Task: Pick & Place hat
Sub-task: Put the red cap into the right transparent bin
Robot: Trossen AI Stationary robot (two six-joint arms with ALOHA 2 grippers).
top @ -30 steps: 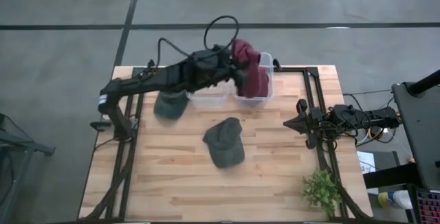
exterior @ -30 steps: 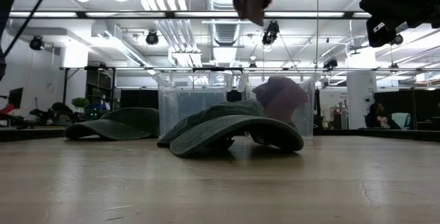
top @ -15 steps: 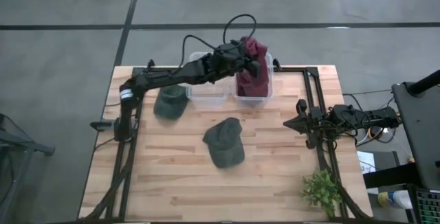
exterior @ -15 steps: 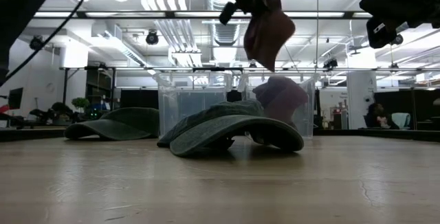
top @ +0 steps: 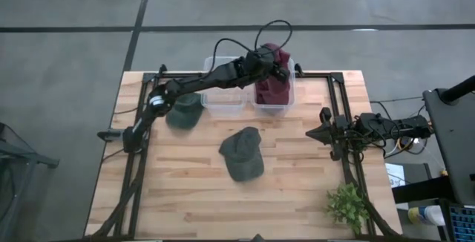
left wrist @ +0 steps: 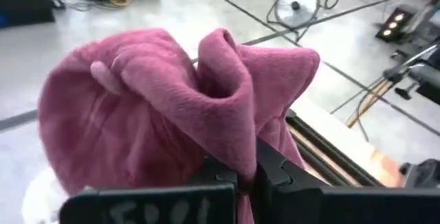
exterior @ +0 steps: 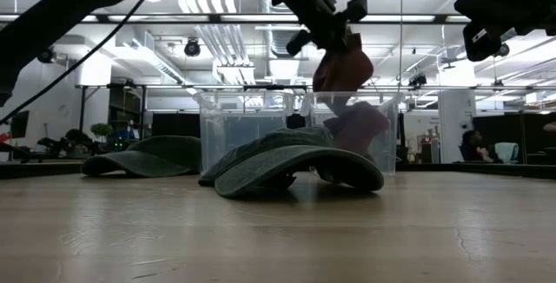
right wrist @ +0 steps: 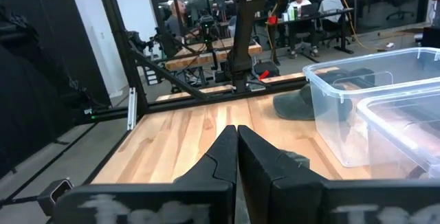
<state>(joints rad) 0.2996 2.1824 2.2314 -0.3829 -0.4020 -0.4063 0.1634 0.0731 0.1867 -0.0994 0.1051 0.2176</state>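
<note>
My left gripper (top: 272,62) reaches over the right clear bin (top: 290,93) at the table's far edge and is shut on a maroon hat (exterior: 344,68). The hat hangs just above the bin's rim. A second maroon cloth (exterior: 358,125) lies inside that bin. Two green caps rest on the table by their brims and crowns: one (top: 242,154) at mid-table, one (top: 184,111) to the left of the left bin (top: 223,105). My right gripper (top: 312,133) waits shut over the table's right side. My left gripper pinches a bunched fold of the maroon hat (left wrist: 237,152) between its two fingers (left wrist: 271,172), several layers together. The fingers slant down from the table's left side. The hat is lifted clear and hangs slack below the fingers (exterior: 334,36), over the right bin.
Two clear bins stand side by side at the far edge. A small green plant (top: 347,206) sits at the near right corner. Black frame rails (top: 343,123) run along both table sides. Bare wood lies near the front edge (top: 193,205).
My left gripper has moved toward the table's right, from the right bin's left edge to further over that bin, and down. It has stayed shut on the maroon hat, which has dropped from high above the bins to just over the right bin's rim.
</note>
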